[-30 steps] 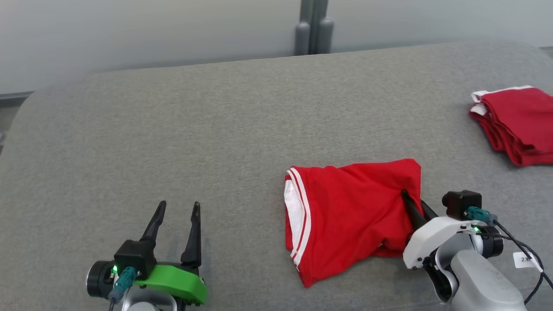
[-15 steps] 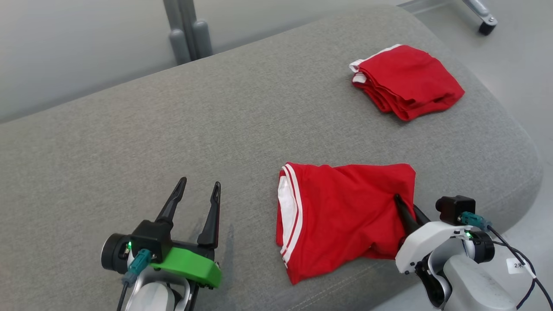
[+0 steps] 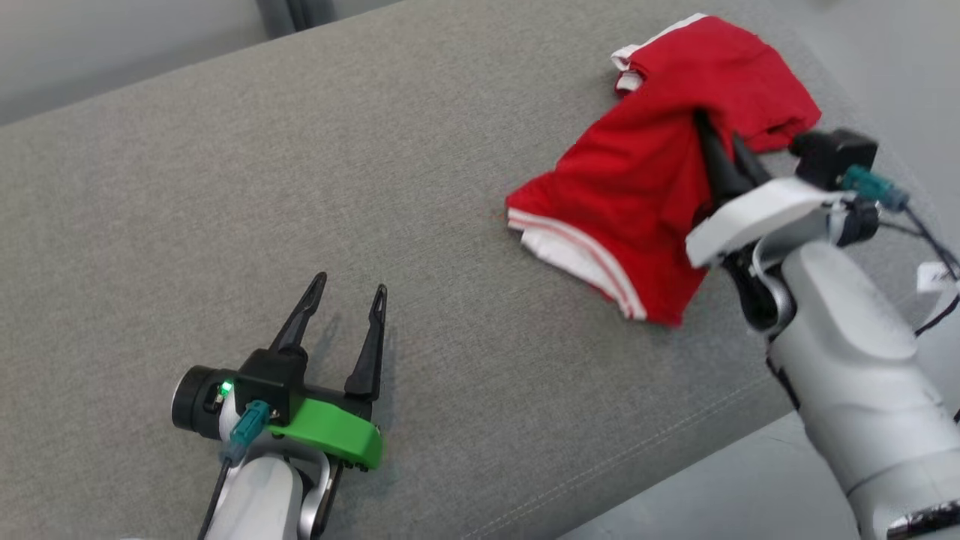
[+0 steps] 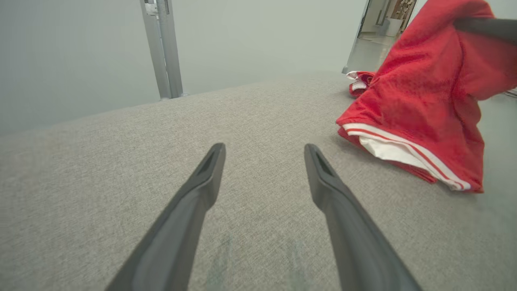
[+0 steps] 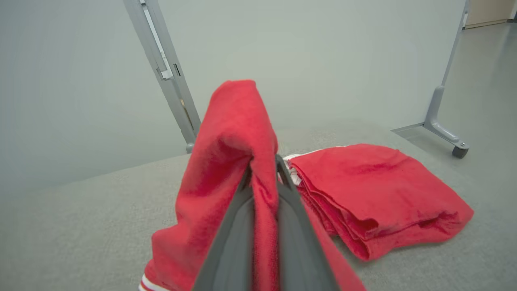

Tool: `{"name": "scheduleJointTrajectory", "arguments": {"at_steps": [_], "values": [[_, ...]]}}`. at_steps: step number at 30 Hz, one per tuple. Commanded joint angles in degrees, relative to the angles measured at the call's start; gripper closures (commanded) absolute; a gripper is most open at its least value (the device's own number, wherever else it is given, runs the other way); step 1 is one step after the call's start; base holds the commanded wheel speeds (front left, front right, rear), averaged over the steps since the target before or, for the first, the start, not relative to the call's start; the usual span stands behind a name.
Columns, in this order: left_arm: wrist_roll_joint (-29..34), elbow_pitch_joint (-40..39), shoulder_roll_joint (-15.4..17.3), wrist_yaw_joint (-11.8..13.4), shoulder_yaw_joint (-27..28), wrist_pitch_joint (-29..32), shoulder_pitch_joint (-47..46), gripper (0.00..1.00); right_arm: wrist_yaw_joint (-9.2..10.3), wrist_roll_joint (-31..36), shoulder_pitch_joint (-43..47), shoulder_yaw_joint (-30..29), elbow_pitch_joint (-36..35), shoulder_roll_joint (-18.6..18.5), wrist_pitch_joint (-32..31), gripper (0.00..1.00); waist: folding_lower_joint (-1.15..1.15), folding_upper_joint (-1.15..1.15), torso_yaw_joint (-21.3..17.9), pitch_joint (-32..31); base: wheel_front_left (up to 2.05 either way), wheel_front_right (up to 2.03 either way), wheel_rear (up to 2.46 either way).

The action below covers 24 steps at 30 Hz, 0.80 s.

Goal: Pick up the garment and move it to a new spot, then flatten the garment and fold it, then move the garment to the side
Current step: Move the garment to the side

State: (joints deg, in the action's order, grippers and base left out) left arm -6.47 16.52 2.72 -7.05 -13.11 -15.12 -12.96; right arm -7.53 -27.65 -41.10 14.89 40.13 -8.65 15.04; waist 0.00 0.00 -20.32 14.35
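A grey fabric-covered surface (image 3: pixel 225 187) is seen, with a stitched seam (image 3: pixel 600 465) running near its front edge. A folded stack of red garments (image 5: pixel 375 190) with white trim is laid on it toward the far right end. Behind, a pale grey partition panel (image 5: pixel 323 60) is held by a metal post (image 5: pixel 169 81), and a foot with a caster (image 5: pixel 459 151) is set on the grey floor (image 5: pixel 492 81).

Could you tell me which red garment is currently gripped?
The red white-striped garment pinched by the right gripper; the folded red garment lies free.
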Motion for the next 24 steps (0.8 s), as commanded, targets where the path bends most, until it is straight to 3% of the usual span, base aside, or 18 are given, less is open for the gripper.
{"name": "scheduleJointTrajectory", "arguments": {"at_steps": [1, 6, 14, 24], "values": [[0.5, 0.0, 0.4, -0.1, 0.5, 0.0, -1.2, 0.00, 0.09, 0.5, -2.3, -0.8, 0.3, -0.7, 0.2, 1.00, 0.00, 0.00, 6.0, 6.3, 0.00, 0.00, 0.00], [1.8, -0.6, 0.7, -0.4, 0.8, 0.0, -2.2, 0.00, 0.10, 3.4, -10.3, -5.7, 5.0, -5.8, 0.2, 1.00, 0.00, 0.00, 9.0, 8.5, 0.00, 0.00, 0.00], [2.7, -2.8, 1.0, -0.4, 0.7, 0.0, -3.5, 0.00, 0.10, 12.2, -14.5, -16.1, 12.9, -15.8, 0.2, 1.00, 0.00, 0.00, 12.6, 10.7, 0.00, 0.00, 0.00], [3.3, -4.4, 1.4, -0.5, -0.8, 0.0, -4.1, 0.00, 0.10, 26.9, -16.7, -31.2, 21.1, -20.8, 0.2, 1.00, 0.00, 0.00, 15.7, 12.8, 0.00, 0.00, 0.00]]}}
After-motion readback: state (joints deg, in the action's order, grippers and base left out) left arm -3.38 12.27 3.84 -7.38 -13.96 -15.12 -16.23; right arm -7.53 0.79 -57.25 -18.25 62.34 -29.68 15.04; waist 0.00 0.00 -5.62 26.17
